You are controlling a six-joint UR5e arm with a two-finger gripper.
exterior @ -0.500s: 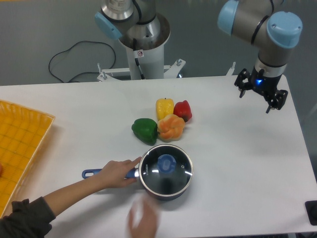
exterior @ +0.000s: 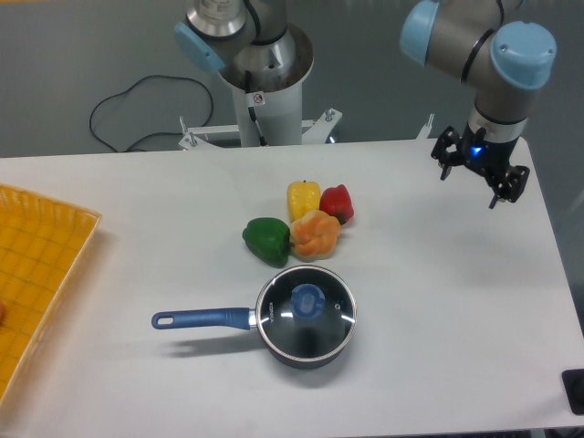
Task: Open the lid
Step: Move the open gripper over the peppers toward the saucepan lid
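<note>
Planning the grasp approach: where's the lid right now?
The lid sits closed on the saucepan, front centre of the table, just below the orange pepper; the gripper hovers far right.

I saw a grey tubular metal arm (exterior: pixel 452 35) with light-blue joint caps, ending in a black two-finger gripper (exterior: pixel 481 167) showing one blue light.
</note>
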